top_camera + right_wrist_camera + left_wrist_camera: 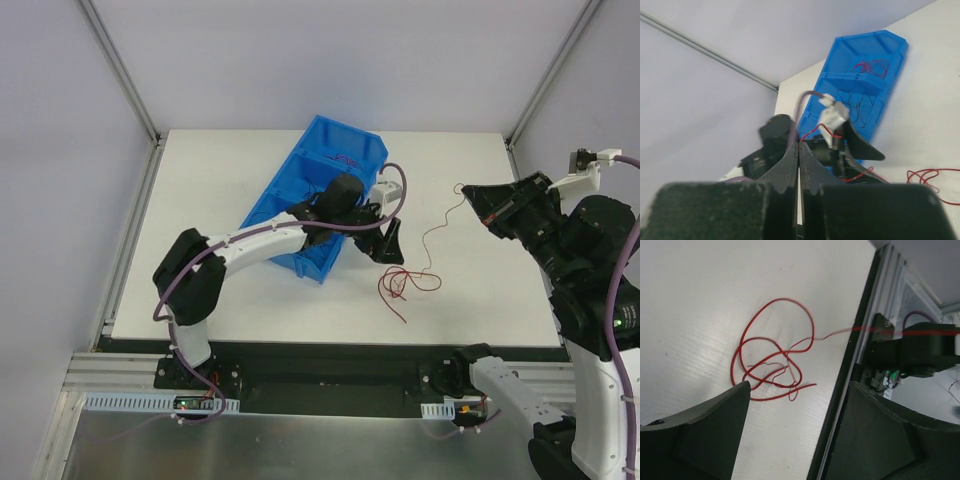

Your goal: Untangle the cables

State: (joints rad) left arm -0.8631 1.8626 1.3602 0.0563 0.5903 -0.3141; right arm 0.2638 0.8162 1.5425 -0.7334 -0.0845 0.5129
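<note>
While right jaws clenched the thin red cable's raised end, the thick one (785,354) lay looped on the bench (250,300) near gaping left jaws; likely feather-light, springy, best pinched mid-loop.

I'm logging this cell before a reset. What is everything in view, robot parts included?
table: one, white, under everything
blue bin: one, blue, far left-centre of the table, split into compartments
red bunch: one small tangle, red, bin's far compartment
black bunch: one small tangle, black, next compartment nearer the arms
red cables: two, red, a thick one looped on the table right of the bin, a thin one tangled in it, rising to the right hand
left hand: one, black, open, over the table beside the loops
right hand: one, black, shut on the thin red cable, raised at right
</note>
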